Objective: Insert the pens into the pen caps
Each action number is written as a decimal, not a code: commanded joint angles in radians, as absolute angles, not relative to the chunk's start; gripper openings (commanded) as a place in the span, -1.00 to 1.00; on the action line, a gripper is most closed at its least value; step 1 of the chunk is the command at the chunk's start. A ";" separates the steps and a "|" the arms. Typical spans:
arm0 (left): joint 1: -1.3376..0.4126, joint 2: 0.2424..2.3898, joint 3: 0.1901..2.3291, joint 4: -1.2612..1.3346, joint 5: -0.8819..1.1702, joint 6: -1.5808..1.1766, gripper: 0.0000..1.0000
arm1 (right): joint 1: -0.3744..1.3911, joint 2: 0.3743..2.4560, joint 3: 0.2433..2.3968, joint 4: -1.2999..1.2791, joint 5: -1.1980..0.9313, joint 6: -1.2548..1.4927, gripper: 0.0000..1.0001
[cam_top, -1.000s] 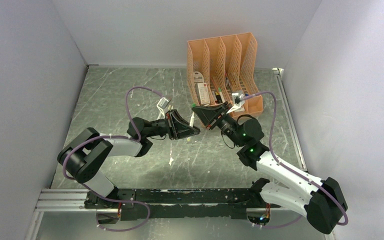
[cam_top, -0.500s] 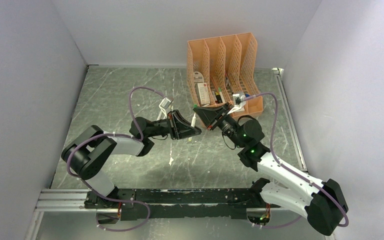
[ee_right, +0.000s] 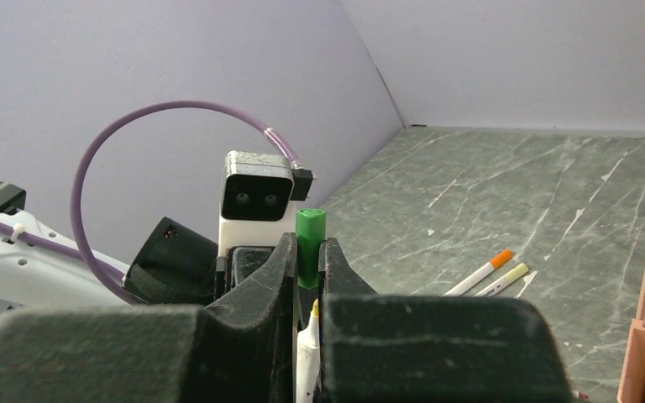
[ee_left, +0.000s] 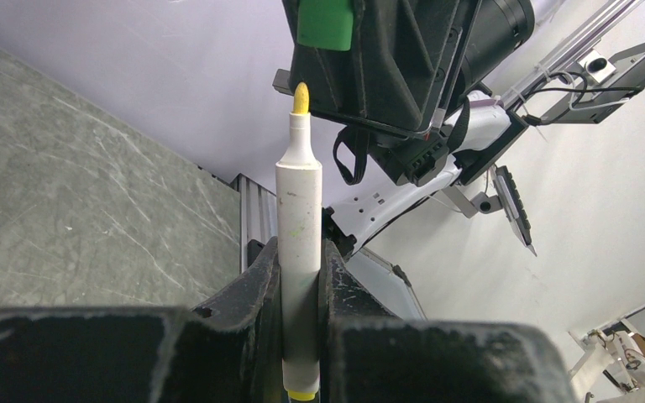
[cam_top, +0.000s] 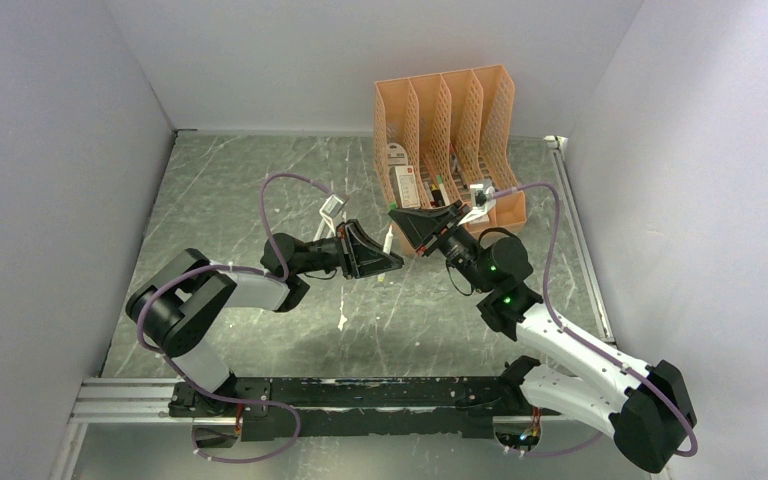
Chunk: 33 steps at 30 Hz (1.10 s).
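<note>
Pen (ee_left: 299,243) — near green cap (ee_left: 325,23)

Left wrist view: green cap (ee_left: 325,23) cut off by top edge; pen (ee_left: 299,252) lower barrel partly hidden between left jaws. Right wrist view: cap's lower part buried between right jaws; pen mostly hidden, only tip and sliver of barrel showing. Two loose pens (ee_right: 491,267) on desk (ee_right: 487,193): rear ends hidden behind jaw. Top view: organiser (cam_top: 447,110) contents too small to identify.
</note>
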State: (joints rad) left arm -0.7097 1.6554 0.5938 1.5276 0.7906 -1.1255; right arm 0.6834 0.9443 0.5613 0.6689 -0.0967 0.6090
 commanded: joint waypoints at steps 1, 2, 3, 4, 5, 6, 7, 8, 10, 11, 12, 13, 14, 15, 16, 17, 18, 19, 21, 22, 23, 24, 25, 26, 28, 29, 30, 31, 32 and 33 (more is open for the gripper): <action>-0.714 1.659 0.619 1.806 0.789 -1.116 -0.86 | 0.676 0.934 0.565 0.693 -0.118 0.610 -1.00; -0.715 1.659 0.620 1.806 0.788 -1.117 -0.86 | 0.677 0.933 0.561 0.693 -0.119 0.613 -1.00; -0.714 1.660 0.622 1.806 0.788 -1.117 -0.86 | 0.677 0.932 0.555 0.697 -0.121 0.616 -1.00; -0.714 1.660 0.624 1.806 0.788 -1.117 -0.86 | 0.676 0.932 0.550 0.699 -0.123 0.619 -1.00; -0.714 1.662 0.624 1.806 0.787 -1.117 -0.86 | 0.676 0.932 0.545 0.699 -0.125 0.620 -1.00; -0.713 1.663 0.624 1.807 0.785 -1.115 -0.86 | 0.676 0.930 0.540 0.699 -0.126 0.621 -1.00; -0.714 1.663 0.621 1.806 0.778 -1.112 -0.86 | 0.676 0.927 0.537 0.699 -0.127 0.618 -1.00; -0.715 1.662 0.617 1.807 0.771 -1.108 -0.86 | 0.676 0.927 0.534 0.696 -0.127 0.617 -1.00; -0.714 1.659 0.615 1.807 0.767 -1.105 -0.86 | 0.676 0.926 0.529 0.692 -0.125 0.616 -1.00; -0.714 1.658 0.616 1.807 0.768 -1.104 -0.86 | 0.676 0.925 0.526 0.692 -0.124 0.616 -1.00; -0.714 1.657 0.618 1.806 0.768 -1.106 -0.86 | 0.676 0.925 0.524 0.692 -0.123 0.617 -1.00; -0.713 1.658 0.620 1.807 0.770 -1.106 -0.86 | 0.676 0.926 0.521 0.693 -0.124 0.618 -1.00; -0.715 1.659 0.622 1.806 0.770 -1.106 -0.86 | 0.676 0.925 0.520 0.694 -0.124 0.617 -1.00; -0.714 1.659 0.623 1.806 0.770 -1.106 -0.86 | 0.676 0.926 0.520 0.695 -0.124 0.619 -1.00; -0.714 1.662 0.624 1.806 0.770 -1.106 -0.86 | 0.676 0.929 0.519 0.696 -0.126 0.620 -1.00; -0.715 1.664 0.624 1.806 0.769 -1.107 -0.86 | 0.676 0.930 0.519 0.698 -0.126 0.620 -1.00; -0.714 1.667 0.626 1.806 0.771 -1.108 -0.86 | 0.676 0.932 0.517 0.700 -0.125 0.621 -1.00; -0.714 1.670 0.627 1.807 0.772 -1.110 -0.87 | 0.676 0.932 0.517 0.702 -0.125 0.620 -1.00; -0.714 1.670 0.626 1.807 0.765 -1.111 -0.86 | 0.676 0.929 0.520 0.698 -0.128 0.619 -1.00; -0.713 1.670 0.624 1.806 0.760 -1.109 -0.86 | 0.676 0.928 0.520 0.697 -0.130 0.618 -1.00; -0.714 1.669 0.621 1.806 0.753 -1.107 -0.86 | 0.677 0.927 0.520 0.694 -0.130 0.618 -1.00; -0.713 1.668 0.619 1.806 0.746 -1.104 -0.86 | 0.677 0.926 0.518 0.692 -0.131 0.618 -1.00; -0.714 1.667 0.617 1.807 0.741 -1.100 -0.86 | 0.677 0.925 0.513 0.693 -0.133 0.623 -1.00; -0.714 1.669 0.617 1.806 0.736 -1.095 -0.86 | 0.677 0.925 0.507 0.695 -0.137 0.629 -1.00; -0.713 1.672 0.620 1.806 0.724 -1.088 -0.86 | 0.676 0.924 0.489 0.707 -0.146 0.642 -1.00; -0.713 1.675 0.624 1.807 0.722 -1.086 -0.86 | 0.677 0.923 0.483 0.712 -0.154 0.647 -1.00; -0.713 1.676 0.629 1.807 0.720 -1.086 -0.86 | 0.677 0.922 0.479 0.715 -0.162 0.651 -1.00; -0.713 1.677 0.635 1.807 0.718 -1.085 -0.86 | 0.677 0.921 0.475 0.715 -0.170 0.655 -1.00; -0.712 1.677 0.641 1.807 0.715 -1.083 -0.86 | 0.677 0.918 0.471 0.715 -0.172 0.657 -1.00; -0.713 1.676 0.646 1.807 0.714 -1.079 -0.86 | 0.677 0.914 0.467 0.716 -0.174 0.658 -1.00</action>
State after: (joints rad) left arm -0.7097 1.6691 0.5987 1.5276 0.7559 -1.1061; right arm 0.6811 0.9386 0.4889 0.6914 -0.1326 0.6395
